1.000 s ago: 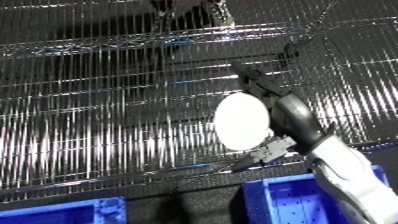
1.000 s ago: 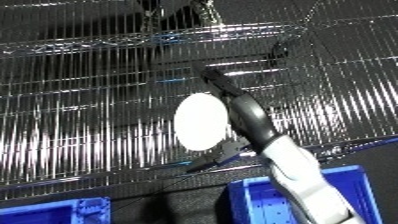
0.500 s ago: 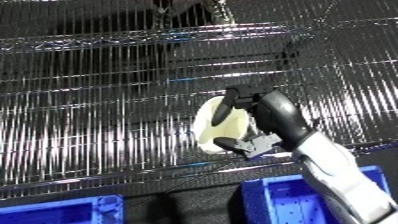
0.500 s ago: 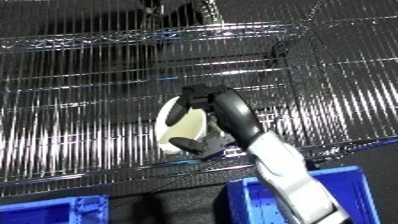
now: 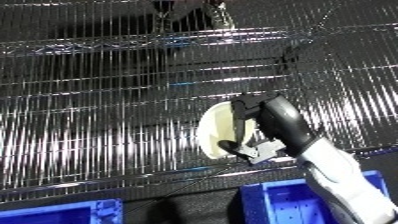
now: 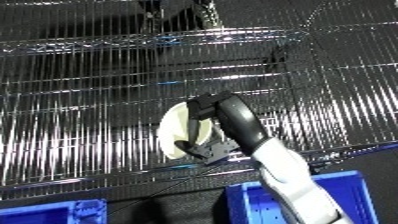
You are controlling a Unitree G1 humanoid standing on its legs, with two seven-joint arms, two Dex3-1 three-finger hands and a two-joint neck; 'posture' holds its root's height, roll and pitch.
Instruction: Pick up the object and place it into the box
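Note:
A pale cream round object (image 5: 218,131), hollow like a bowl, stands tilted on edge over the wire shelf (image 5: 107,100). My right hand (image 5: 277,120) is shut on it, with black fingers curled over its upper right rim and the thumb under its lower edge. The white forearm (image 5: 342,172) runs down to the lower right. A blue bin (image 5: 293,205) lies below the shelf's front edge, right under the forearm. My left hand shows in neither view.
A second blue bin (image 5: 53,214) sits at the lower left corner. The shelf's front rail (image 5: 133,177) runs across between the hand and the bins. A dark upright shape (image 5: 187,12) stands at the shelf's back.
The fingers have closed round the cream object, which has turned to show its hollow side and come lower and nearer the shelf's front.

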